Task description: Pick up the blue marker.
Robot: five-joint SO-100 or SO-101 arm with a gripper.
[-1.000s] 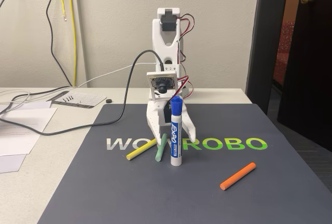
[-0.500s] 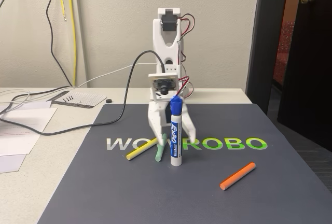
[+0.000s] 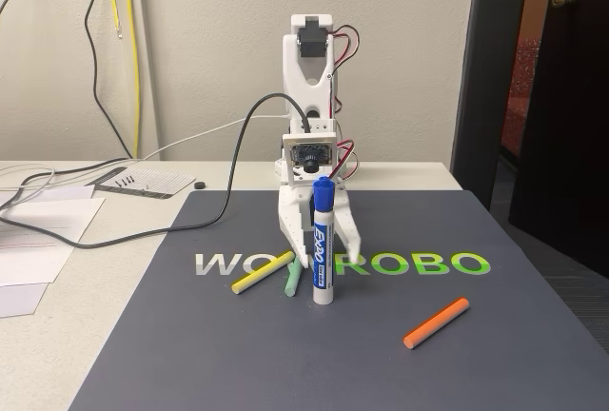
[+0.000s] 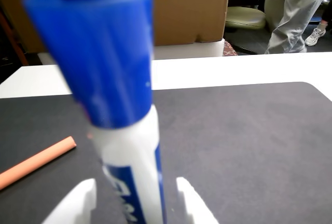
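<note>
Blue marker (image 3: pixel 323 241) upright on grey mat (image 3: pixel 171 354), apparently between gripper (image 4: pixel 136 199) fingers.

Marker (image 3: pixel 322 240) upright, seemingly between fingers (image 4: pixel 191 203)

Pale table (image 3: pixel 114 268) carrying a dark grey mat (image 3: pixel 285 354), papers (image 3: pixel 38 240) and cables. On the mat: upright blue marker (image 3: pixel 323 244); yellow stick (image 3: pixel 262 272), green stick (image 3: pixel 293 279) (partly hidden), orange stick (image 3: pixel 436 322).

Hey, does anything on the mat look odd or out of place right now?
Only the blue marker: it stands upright on its end, cap up, while the yellow, green and orange sticks lie flat. The claw straddles it.
</note>
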